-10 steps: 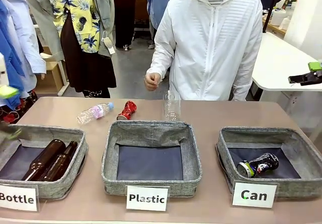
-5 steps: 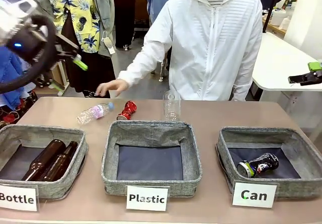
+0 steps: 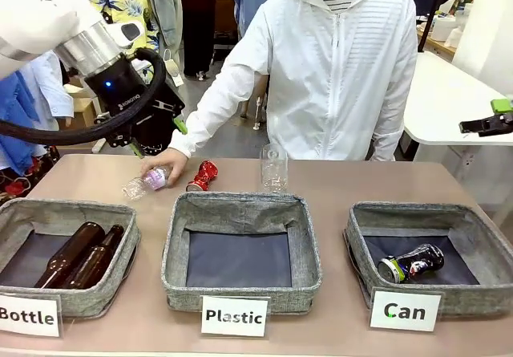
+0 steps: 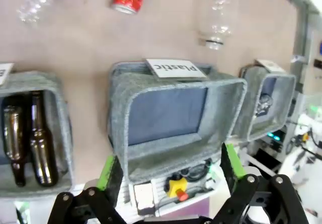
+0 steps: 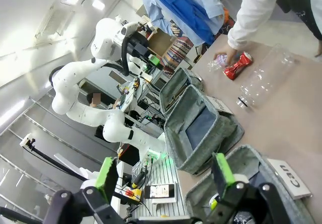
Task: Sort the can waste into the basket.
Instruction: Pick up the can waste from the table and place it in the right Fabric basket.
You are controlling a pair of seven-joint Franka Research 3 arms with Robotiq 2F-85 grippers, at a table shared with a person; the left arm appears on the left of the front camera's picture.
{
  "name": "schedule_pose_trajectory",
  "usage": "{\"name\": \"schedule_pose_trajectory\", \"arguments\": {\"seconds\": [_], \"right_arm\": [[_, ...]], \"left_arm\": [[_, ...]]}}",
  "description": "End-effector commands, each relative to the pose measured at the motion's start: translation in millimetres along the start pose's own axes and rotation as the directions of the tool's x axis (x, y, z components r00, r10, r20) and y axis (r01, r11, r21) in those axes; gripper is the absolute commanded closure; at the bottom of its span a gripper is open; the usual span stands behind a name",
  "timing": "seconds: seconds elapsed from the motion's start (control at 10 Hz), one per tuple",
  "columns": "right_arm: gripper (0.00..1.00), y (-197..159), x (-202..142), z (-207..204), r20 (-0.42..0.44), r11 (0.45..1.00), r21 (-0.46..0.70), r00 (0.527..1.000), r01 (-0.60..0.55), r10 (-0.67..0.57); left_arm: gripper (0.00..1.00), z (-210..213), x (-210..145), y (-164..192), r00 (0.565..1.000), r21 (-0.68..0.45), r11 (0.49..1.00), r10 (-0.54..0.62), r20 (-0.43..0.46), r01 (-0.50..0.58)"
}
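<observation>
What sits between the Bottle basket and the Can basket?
The empty Plastic basket stands between the Bottle basket and the Can basket, as the front view shows.

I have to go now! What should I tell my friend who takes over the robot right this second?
The left gripper is open and empty, raised above the table. The right gripper is open and empty too.
The black can lies in the Can basket: done.
The red can lies on the table's far side, beside a small clear bottle that the person's hand is on.
Left to do: red can into the Can basket, both clear bottles into the Plastic basket.
</observation>
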State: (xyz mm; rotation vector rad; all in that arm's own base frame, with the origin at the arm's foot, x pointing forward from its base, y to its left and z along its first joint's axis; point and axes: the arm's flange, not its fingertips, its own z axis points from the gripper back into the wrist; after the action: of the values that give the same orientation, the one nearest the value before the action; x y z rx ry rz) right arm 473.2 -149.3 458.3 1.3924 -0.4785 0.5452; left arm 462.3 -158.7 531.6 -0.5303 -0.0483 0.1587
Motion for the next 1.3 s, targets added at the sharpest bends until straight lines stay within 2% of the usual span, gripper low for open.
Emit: {"name": "schedule_pose_trajectory", "arguments": {"seconds": [0.0, 0.1, 0.2, 0.3, 0.4, 0.5, 0.7, 0.8, 0.9, 1.0, 1.2], "right_arm": [[0.00, 2.4, 1.1, 0.2, -0.005, 1.000, -0.006, 1.000, -0.015, 0.015], [0.00, 2.4, 1.1, 0.2, -0.005, 1.000, -0.006, 1.000, -0.015, 0.015], [0.00, 2.4, 1.1, 0.2, -0.005, 1.000, -0.006, 1.000, -0.015, 0.015], [0.00, 2.4, 1.1, 0.2, -0.005, 1.000, -0.006, 1.000, -0.015, 0.015], [0.00, 2.4, 1.1, 0.2, -0.005, 1.000, -0.006, 1.000, -0.015, 0.015], [0.00, 2.4, 1.1, 0.2, -0.005, 1.000, -0.006, 1.000, -0.015, 0.015], [0.00, 2.4, 1.1, 0.2, -0.005, 1.000, -0.006, 1.000, -0.015, 0.015], [0.00, 2.4, 1.1, 0.2, -0.005, 1.000, -0.006, 1.000, -0.015, 0.015], [0.00, 2.4, 1.1, 0.2, -0.005, 1.000, -0.006, 1.000, -0.015, 0.015], [0.00, 2.4, 1.1, 0.2, -0.005, 1.000, -0.006, 1.000, -0.015, 0.015], [0.00, 2.4, 1.1, 0.2, -0.005, 1.000, -0.006, 1.000, -0.015, 0.015]], "left_arm": [[0.00, 76.3, -36.2, 104.4, 0.996, -0.268, 0.960, -0.063, 0.060, 0.077], [0.00, 107.3, -69.2, 177.1, 0.994, -0.408, 0.909, -0.056, 0.091, 0.089], [0.00, 117.1, -98.4, 234.1, 0.995, -0.511, 0.855, -0.043, 0.094, 0.085], [0.00, 115.5, -113.5, 261.6, 0.993, -0.567, 0.819, -0.028, 0.111, 0.087], [0.00, 105.9, -121.1, 275.3, 0.995, -0.585, 0.809, 0.007, 0.104, 0.056], [0.00, 100.3, -116.1, 273.0, 0.996, -0.592, 0.803, -0.019, 0.090, 0.068], [0.00, 104.0, -77.8, 242.7, 0.999, -0.527, 0.849, -0.018, 0.035, 0.033], [0.00, 113.0, -61.1, 236.1, 1.000, -0.495, 0.869, 0.005, 0.011, 0.001], [0.00, 124.6, -48.9, 241.8, 1.000, -0.505, 0.863, 0.016, -0.019, -0.024], [0.00, 132.8, -53.0, 255.4, 0.999, -0.525, 0.850, 0.031, -0.017, -0.035], [0.00, 152.3, -99.9, 307.1, 0.999, -0.618, 0.786, 0.020, 0.048, 0.014]]}}
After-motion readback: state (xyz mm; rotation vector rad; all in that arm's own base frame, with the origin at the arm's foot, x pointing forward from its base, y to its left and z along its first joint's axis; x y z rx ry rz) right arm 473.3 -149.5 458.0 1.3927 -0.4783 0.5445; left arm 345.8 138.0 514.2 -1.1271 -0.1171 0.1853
